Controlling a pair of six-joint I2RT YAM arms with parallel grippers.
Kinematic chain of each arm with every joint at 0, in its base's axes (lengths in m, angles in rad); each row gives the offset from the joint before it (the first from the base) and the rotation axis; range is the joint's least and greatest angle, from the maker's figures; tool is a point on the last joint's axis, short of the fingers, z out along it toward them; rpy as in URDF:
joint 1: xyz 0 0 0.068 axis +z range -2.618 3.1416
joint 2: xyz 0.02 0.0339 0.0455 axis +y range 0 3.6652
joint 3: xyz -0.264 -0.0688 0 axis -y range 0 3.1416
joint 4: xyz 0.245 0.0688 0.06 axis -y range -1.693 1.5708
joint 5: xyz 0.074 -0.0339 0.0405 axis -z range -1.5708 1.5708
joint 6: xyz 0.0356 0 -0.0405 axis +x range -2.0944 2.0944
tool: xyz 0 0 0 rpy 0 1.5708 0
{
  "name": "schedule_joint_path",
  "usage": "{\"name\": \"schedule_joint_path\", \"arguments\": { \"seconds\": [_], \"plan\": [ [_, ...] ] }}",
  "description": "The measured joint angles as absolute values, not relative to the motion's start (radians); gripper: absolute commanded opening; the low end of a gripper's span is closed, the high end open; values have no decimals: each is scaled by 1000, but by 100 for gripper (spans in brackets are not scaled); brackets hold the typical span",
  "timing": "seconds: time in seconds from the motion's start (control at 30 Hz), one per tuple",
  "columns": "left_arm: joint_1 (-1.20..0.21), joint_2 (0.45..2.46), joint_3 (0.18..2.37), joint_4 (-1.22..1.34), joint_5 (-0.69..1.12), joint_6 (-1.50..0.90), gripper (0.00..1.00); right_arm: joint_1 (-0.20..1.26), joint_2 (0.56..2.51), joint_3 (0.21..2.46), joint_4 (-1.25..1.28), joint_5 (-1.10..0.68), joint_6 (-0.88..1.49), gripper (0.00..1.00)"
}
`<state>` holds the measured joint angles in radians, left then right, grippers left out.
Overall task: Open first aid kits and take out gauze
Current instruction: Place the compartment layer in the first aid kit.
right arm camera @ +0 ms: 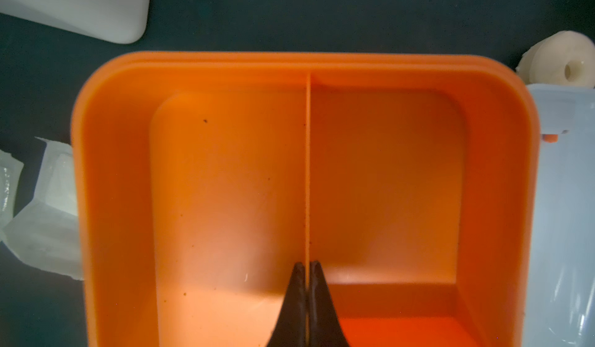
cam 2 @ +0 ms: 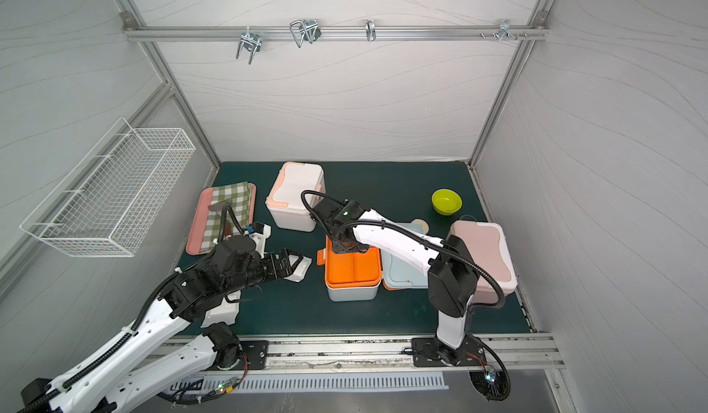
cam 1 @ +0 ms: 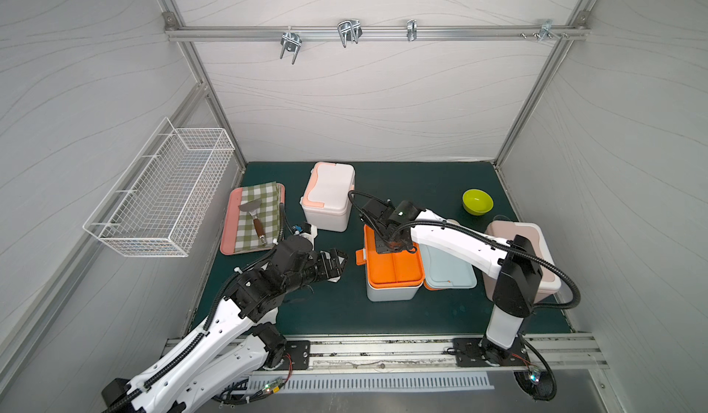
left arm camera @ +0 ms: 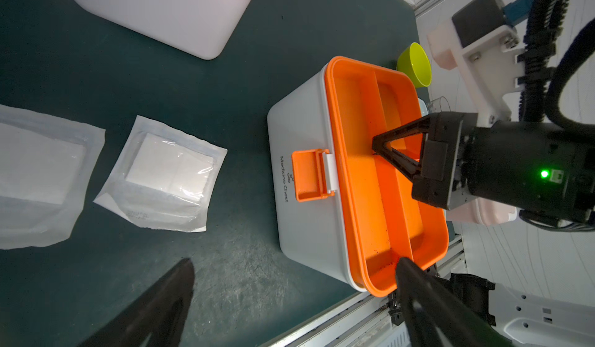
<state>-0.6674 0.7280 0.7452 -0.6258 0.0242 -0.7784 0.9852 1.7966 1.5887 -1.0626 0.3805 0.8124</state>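
Evidently the work is on the white plastic first aid kit with orange trim point(cam 1: 390, 294), which stands open about the middle of the dark green tabletop point(cam 1: 344, 315). Its light blue lid point(cam 1: 450, 271) is folded flat toward the right edge. The right gripper point(right arm camera: 308, 266) reaches into the kit's orange plastic insert tray point(right arm camera: 225, 184) and is clenched on the thin upright divider point(right arm camera: 308, 168), one finger on each side. The step in hand looks like lifting that tray out to reach whatever lies beneath. That probably calls for a straight, level upward pull so the tray does not jam in the rim, and the box may need steadying. The left gripper point(cam 1: 339, 265) hangs with its jaws spread wide, holding nothing, just left of the kit. Below it, two flat square white gauze pads in clear wrappers point(left arm camera: 167, 171) lie on the tabletop between the kit and the left edge. The kit's long axis runs from front edge to back edge, with the divider along it, and its orange latch flap point(left arm camera: 309, 174) points toward the left edge. The white plastic kit with peach trim point(cam 1: 327, 196) near the back edge and the pale pink plastic kit point(cam 2: 482, 250) by the right edge both look closed.
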Motion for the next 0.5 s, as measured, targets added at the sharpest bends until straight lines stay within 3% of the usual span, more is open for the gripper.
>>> {"name": "schedule_joint_path", "arguments": {
  "seconds": [0.33,0.5],
  "plan": [
    [-667,728,745,-621,27,-780,97,985,1796,1551,-1010,370,822,2],
    [-667,724,744,-622,27,-781,97,985,1796,1526,-977,330,843,8]
  ]
}}
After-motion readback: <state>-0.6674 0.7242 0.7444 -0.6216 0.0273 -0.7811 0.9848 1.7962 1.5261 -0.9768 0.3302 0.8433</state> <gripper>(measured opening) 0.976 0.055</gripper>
